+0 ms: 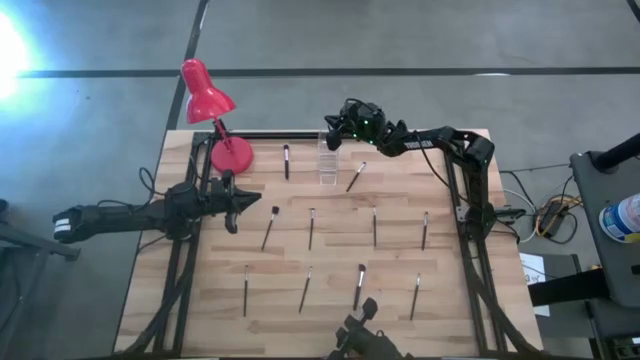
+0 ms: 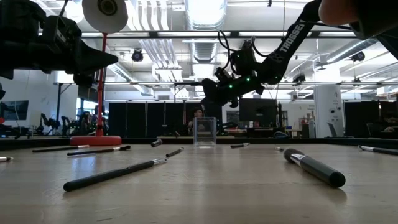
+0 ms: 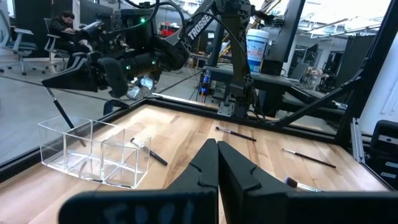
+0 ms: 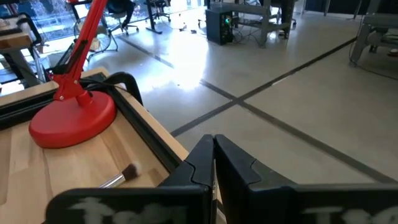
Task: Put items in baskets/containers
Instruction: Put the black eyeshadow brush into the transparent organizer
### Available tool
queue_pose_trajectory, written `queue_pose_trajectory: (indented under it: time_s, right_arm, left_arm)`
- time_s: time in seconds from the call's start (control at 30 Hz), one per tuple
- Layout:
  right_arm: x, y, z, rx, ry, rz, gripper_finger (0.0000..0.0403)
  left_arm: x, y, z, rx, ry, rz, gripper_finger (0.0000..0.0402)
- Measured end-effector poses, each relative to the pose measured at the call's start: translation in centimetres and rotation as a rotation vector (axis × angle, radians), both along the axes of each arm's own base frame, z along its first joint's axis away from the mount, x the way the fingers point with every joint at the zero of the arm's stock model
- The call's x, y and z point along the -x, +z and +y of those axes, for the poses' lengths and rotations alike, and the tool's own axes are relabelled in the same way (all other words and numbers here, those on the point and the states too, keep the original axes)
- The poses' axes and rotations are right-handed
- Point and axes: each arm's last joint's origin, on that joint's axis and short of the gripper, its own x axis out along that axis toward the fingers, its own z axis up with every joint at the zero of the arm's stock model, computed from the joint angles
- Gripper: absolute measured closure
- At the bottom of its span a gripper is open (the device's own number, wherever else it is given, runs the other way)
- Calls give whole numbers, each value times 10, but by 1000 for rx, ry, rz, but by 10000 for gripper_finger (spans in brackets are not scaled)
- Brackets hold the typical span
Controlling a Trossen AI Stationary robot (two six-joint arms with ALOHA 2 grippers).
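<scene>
While poised above clear holder at table's far edge | right gripper clenched, holding brush | left gripper clenched, empty, beside red lamp | brushes scattered across table

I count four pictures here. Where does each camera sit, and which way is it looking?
High view: above the table, looking straight down; both arms, the left gripper, the right gripper.
Low view: table-top height, looking level across brushes toward the clear holder; arms overhead.
Left wrist view: on the left arm, past its shut fingers toward the holder and right arm.
Right wrist view: on the right arm, past its shut fingers, toward the red lamp.
Shared: all but the right wrist view show the holder.
</scene>
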Motion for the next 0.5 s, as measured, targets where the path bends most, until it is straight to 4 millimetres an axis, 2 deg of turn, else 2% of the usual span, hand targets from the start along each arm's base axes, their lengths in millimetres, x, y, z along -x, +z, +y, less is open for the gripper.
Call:
queue_pose_trajectory:
  time_s: [0.5]
  right_arm:
    - [1,-3,1,-19,9,30,391]
  left_arm:
    - [0,0,0,0,0,0,401]
